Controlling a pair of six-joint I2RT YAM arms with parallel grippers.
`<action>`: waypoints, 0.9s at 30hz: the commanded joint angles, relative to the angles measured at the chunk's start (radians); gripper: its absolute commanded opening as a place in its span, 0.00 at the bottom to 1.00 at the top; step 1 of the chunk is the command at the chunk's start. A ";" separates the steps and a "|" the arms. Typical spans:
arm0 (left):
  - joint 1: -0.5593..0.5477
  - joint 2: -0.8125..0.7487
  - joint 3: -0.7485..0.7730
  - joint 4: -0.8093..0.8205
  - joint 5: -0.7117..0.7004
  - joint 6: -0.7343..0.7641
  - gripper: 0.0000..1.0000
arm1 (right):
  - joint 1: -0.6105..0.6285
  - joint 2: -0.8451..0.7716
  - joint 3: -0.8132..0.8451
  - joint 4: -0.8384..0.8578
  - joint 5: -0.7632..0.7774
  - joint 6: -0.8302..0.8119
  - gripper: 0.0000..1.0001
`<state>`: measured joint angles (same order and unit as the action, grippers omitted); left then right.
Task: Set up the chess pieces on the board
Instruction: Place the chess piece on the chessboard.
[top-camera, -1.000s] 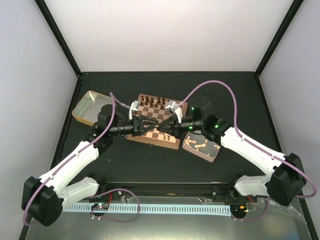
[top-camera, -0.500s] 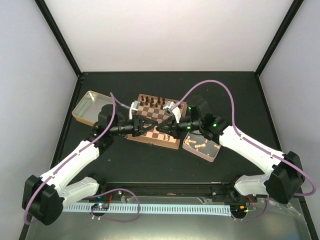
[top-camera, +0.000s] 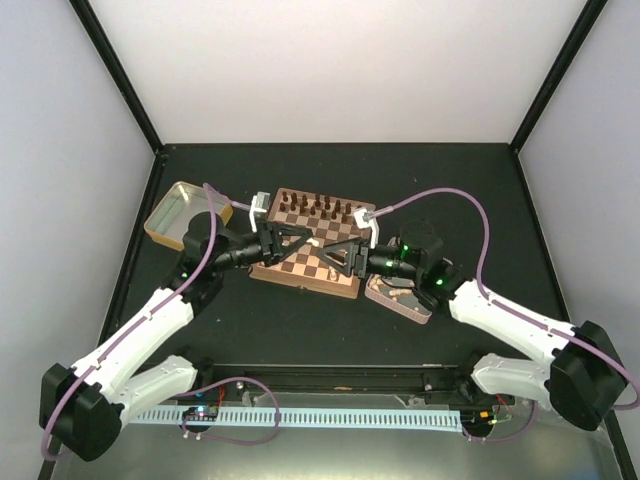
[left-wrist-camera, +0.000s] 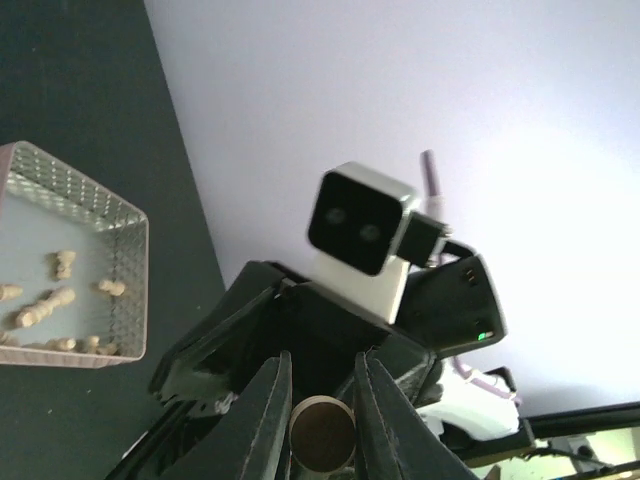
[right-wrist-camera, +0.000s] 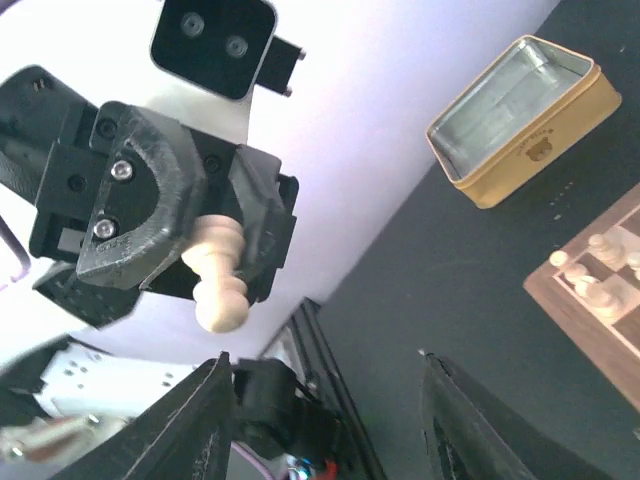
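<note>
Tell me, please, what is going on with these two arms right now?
The left arm holds a light tan chess piece in its shut jaws above the board. The right arm faces it with jaws wide open and empty, so a handover looks likely. Dark chessmen stand on the far rows; more tan pieces lie in the pinkish tin.

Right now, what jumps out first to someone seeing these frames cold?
The left pincer and right pincer face each other nose to nose above the board, likely a handover. The left is shut on a light tan chess piece, and the right is open. Dark chessmen stand along the board's far side.
</note>
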<state>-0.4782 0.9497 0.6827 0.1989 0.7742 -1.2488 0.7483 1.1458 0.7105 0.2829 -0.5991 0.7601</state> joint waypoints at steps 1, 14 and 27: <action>-0.005 -0.011 -0.003 0.119 -0.052 -0.086 0.06 | 0.001 0.010 -0.062 0.415 0.019 0.395 0.52; -0.005 0.000 -0.024 0.201 -0.064 -0.175 0.06 | 0.006 0.081 -0.028 0.520 0.002 0.531 0.47; -0.005 -0.004 -0.056 0.219 -0.062 -0.192 0.05 | 0.008 0.120 0.032 0.477 -0.010 0.525 0.13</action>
<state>-0.4782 0.9489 0.6373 0.3866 0.7200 -1.4193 0.7513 1.2625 0.6930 0.7467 -0.6041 1.2888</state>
